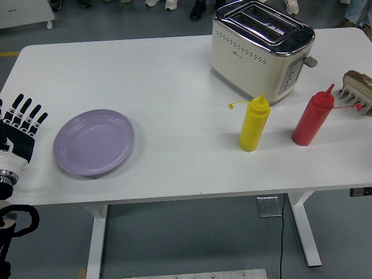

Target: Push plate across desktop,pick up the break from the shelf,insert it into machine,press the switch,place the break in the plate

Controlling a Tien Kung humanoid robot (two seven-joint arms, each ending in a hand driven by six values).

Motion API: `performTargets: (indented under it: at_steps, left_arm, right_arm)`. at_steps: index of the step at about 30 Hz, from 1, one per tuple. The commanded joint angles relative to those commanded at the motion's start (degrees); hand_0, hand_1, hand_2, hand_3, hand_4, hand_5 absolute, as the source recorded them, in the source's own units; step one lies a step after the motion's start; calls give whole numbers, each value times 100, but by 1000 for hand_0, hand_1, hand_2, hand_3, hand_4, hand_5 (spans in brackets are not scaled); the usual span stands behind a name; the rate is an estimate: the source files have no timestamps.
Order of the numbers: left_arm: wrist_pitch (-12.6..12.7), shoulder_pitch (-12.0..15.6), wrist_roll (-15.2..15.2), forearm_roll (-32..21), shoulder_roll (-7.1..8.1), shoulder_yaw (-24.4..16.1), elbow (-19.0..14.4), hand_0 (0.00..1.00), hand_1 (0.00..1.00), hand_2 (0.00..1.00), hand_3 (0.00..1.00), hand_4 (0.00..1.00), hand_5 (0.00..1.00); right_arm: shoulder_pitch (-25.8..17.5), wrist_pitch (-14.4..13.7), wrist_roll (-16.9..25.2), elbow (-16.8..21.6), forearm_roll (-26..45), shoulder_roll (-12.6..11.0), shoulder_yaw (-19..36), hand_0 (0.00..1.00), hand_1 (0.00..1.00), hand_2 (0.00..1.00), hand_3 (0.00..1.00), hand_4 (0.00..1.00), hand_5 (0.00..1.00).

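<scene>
One round glossy lilac plate (93, 142) beside straight black fingers (26, 110).

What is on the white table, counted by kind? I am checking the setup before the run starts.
Round lilac plate: 1
Cream and chrome two-slot toaster: 1
Plastic squeeze bottles: 2, one yellow, one red
Beige toast rack holding brown bread: 1
Total: 5
</scene>
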Motion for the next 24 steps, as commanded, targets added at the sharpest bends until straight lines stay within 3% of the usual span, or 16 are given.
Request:
performTargets:
  at_steps: [12,24]
  left_arm:
    - [9,-194,-14,-32,-67,458,357,836,870,913,865,633,998]
    - [26,-91,-70,-40,-88,484,256,834,872,916,866,650,998]
  right_arm:
    - [93,-18,-148,125,-1305,-291,-234,842,808,805,797,683,361]
    - [71,29,-183,115,-1321,-291,-304,844,810,805,799,691,359]
